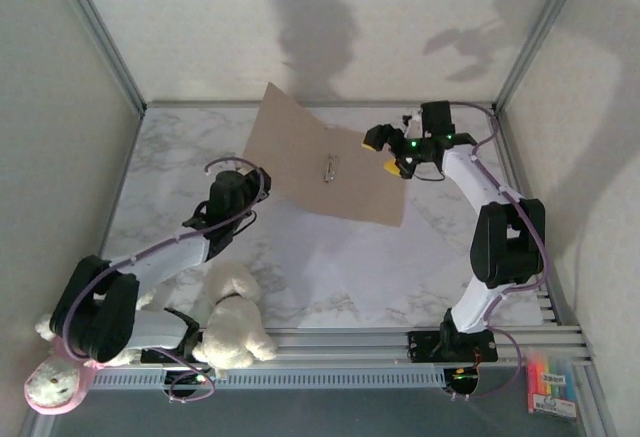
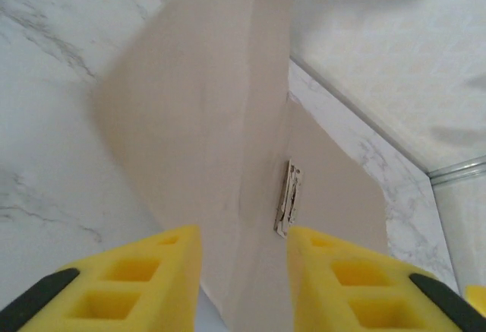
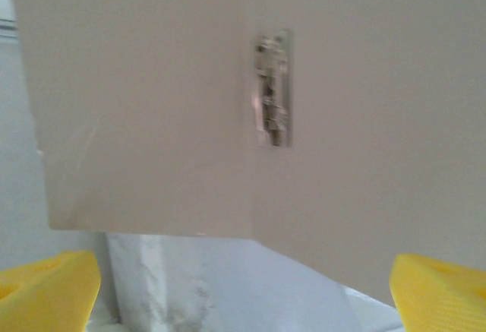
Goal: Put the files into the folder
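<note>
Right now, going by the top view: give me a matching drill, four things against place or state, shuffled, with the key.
Things:
1. folder
2. metal clip
3. plush toy
4. marker pack

Place or state:
A. white, near edge on the left side
B. silver, on the centre fold
C. tan, open, far middle, one flap raised
D. bright stripes, near right corner

Pairs: 1-C, 2-B, 3-A, 4-D
</note>
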